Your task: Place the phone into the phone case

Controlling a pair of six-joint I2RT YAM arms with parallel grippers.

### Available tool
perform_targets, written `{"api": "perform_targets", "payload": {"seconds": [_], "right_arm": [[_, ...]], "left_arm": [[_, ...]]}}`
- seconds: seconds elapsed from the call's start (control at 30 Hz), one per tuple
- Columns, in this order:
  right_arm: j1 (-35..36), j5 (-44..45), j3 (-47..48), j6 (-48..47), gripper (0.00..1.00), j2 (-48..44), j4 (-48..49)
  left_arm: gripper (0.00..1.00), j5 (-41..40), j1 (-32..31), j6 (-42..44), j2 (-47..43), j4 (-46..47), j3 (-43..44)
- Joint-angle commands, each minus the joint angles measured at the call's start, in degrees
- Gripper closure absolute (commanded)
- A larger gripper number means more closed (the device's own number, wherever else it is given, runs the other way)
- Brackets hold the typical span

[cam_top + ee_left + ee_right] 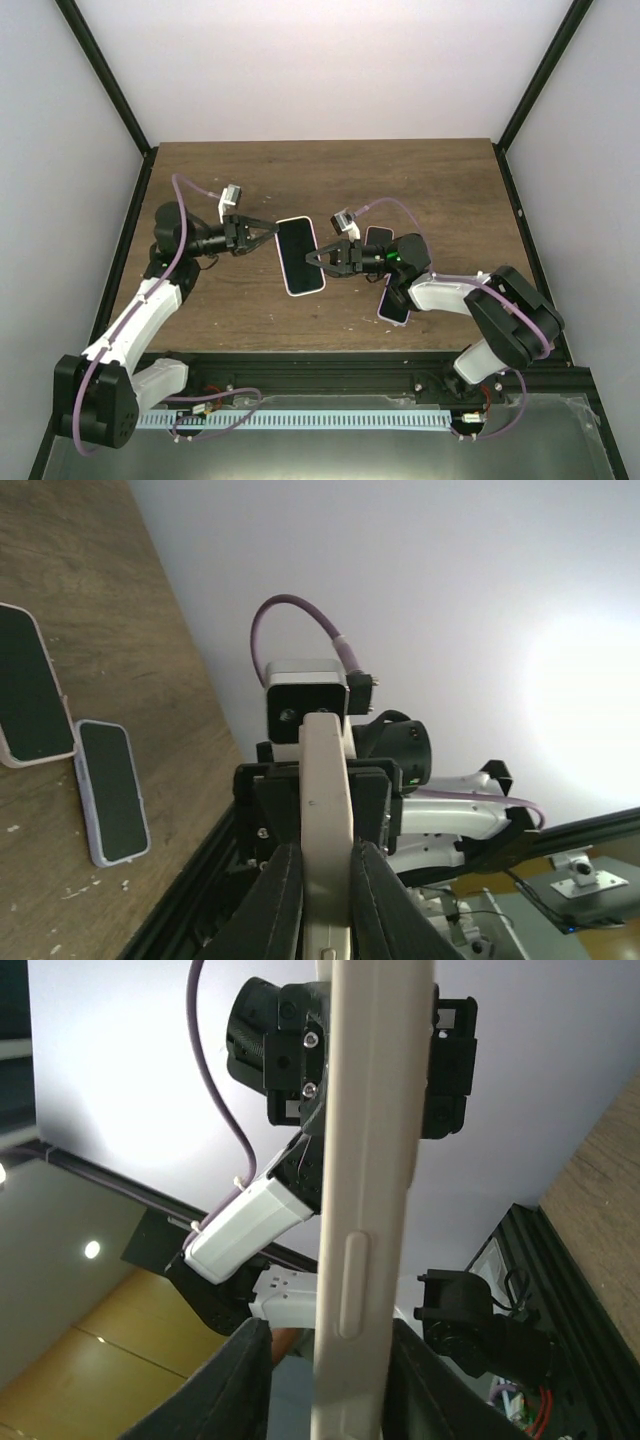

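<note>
A pale pink phone case (300, 255) with a dark face showing in it is held above the table's middle, between both grippers. My left gripper (272, 237) grips its left end. In the left wrist view both fingers (283, 890) press flat on the case's thin edge (325, 780). My right gripper (312, 258) is at the case's right end. In the right wrist view the case edge (370, 1110) stands between the spread fingers (245, 1380), with a gap on the left side. My right gripper (325, 1332) is open around it.
Two more phones lie on the wooden table (440, 190) under the right arm. One is dark with a pink rim (380, 238) (30, 695). The other is in a lavender case (394, 302) (112, 790), near the black front rail (330, 365).
</note>
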Motion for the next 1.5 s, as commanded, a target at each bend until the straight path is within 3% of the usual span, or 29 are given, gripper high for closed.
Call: {"api": "perform_targets", "payload": {"seconds": [0.0, 0.07, 0.2, 0.33, 0.47, 0.63, 1.07, 1.13, 1.2, 1.3, 1.47], "right_arm": [[0.6, 0.9, 1.7, -0.8, 0.68, -0.5, 3.1], [0.5, 1.1, 1.7, -1.0, 0.69, -0.4, 2.8], [0.5, 1.9, 1.7, -1.2, 0.85, -0.8, 2.1], [0.5, 4.2, 2.1, -2.0, 0.87, -1.4, -0.5], [0.4, 7.7, 3.1, -2.7, 0.88, -2.0, -3.3], [0.4, 12.3, 5.2, -6.3, 0.88, -2.9, -9.9], [0.2, 18.8, 6.8, -8.9, 0.88, -3.1, -15.0], [0.2, 19.2, 6.8, -8.9, 0.87, -3.0, -15.2], [0.2, 19.3, 6.9, -9.0, 0.88, -2.9, -15.4], [0.2, 19.4, 7.0, -10.1, 0.85, -3.5, -17.1], [0.2, 20.0, 6.8, -12.3, 0.82, -4.9, -21.3]], "left_arm": [[1.0, -0.4, -0.1, 9.0, 0.4, -10.1, 3.3], [1.0, -1.3, 0.0, 12.4, 0.3, -15.0, 4.7], [0.98, -1.0, -0.1, 12.3, 0.7, -16.3, 5.5], [0.79, -0.1, 0.0, 10.5, 1.0, -15.9, 5.8], [0.47, 1.5, -0.1, 9.6, 1.4, -16.4, 5.4], [0.41, 3.6, -0.2, 8.8, 1.1, -15.7, 2.8], [0.53, 5.3, -1.5, 10.7, 1.1, -17.0, -0.6], [0.62, 5.3, -1.9, 11.1, 1.3, -17.3, -0.5], [0.82, 5.1, -1.9, 12.0, 1.5, -18.3, -0.4], [0.99, 3.9, -2.0, 16.6, 1.7, -24.4, 1.5], [1.0, 0.3, -2.1, 25.4, 2.6, -37.8, 6.4]]}}
